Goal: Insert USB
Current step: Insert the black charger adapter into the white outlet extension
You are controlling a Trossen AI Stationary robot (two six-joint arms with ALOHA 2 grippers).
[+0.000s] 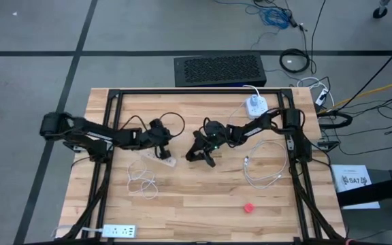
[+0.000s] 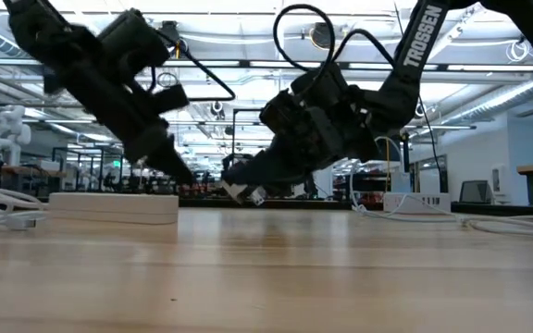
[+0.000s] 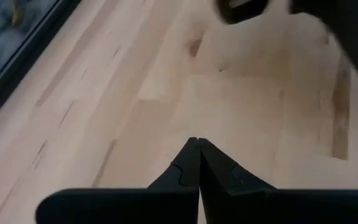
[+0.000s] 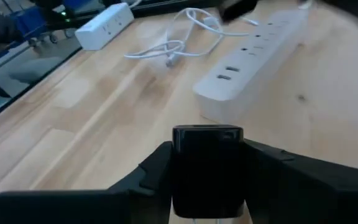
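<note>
— What does the right end effector (image 4: pixel 207 180) carry?

— Its fingers pinch a black charger block (image 4: pixel 207 163), lifted clear of the counter (image 1: pixel 203 197).

— And just ahead of it?

— Bare wood first, then the white power strip (image 4: pixel 260 59) lying flat with its USB ports facing this way. Beyond that a loose white cable (image 4: pixel 179 37), then a second white strip (image 4: pixel 104 26) by the counter's edge.

— The left end effector (image 3: pixel 197 163)?

— Pressed together, holding nothing, hovering over the strip's far end. Open wood lies ahead of it.
</note>
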